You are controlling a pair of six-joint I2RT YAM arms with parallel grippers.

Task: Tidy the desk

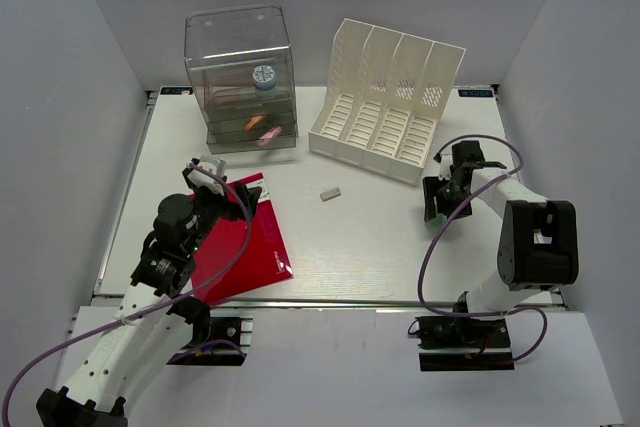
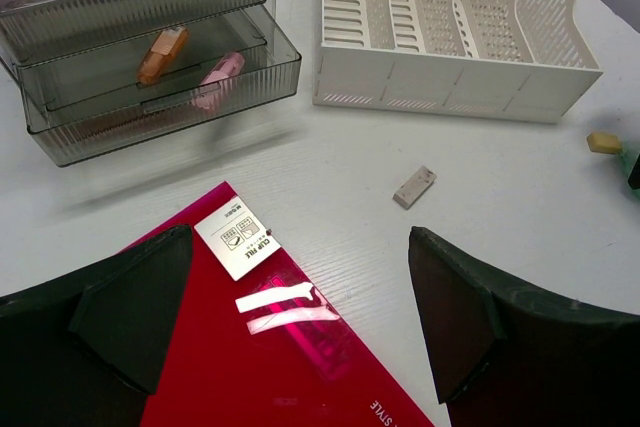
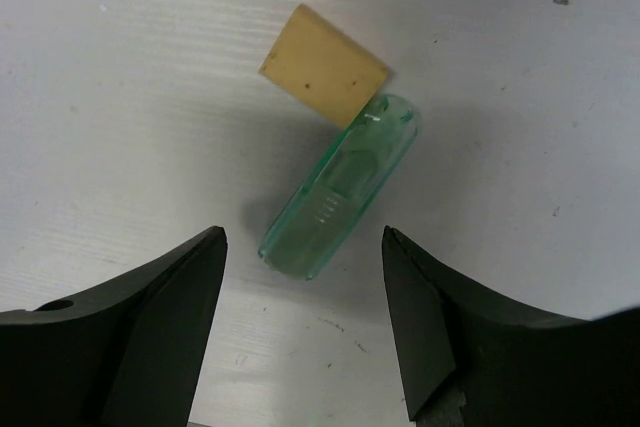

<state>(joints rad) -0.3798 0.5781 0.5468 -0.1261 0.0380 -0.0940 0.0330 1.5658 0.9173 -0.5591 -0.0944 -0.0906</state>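
Observation:
On the white desk (image 1: pixel 370 237) my left gripper (image 2: pixel 300 237) hangs open high above the upper corner of a red clip file (image 2: pixel 260 357), nothing between its fingers. In the top view the file (image 1: pixel 255 247) lies at the near left under that gripper (image 1: pixel 226 190). My right gripper (image 3: pixel 302 233) is open and points down at a green translucent pen-like piece (image 3: pixel 340 187) lying flat on the desk. The near end of that piece reaches between the fingertips without touching them. A tan eraser (image 3: pixel 323 65) rests against its far end. The top view shows the right gripper (image 1: pixel 437 202) at the right.
A small grey eraser (image 1: pixel 330 192) lies mid-desk. A clear drawer box (image 1: pixel 240 77) stands at the back left with its lower drawer pulled out, holding an orange item (image 2: pixel 163 54) and a pink item (image 2: pixel 218 79). A white slotted file rack (image 1: pixel 385 102) stands at the back right.

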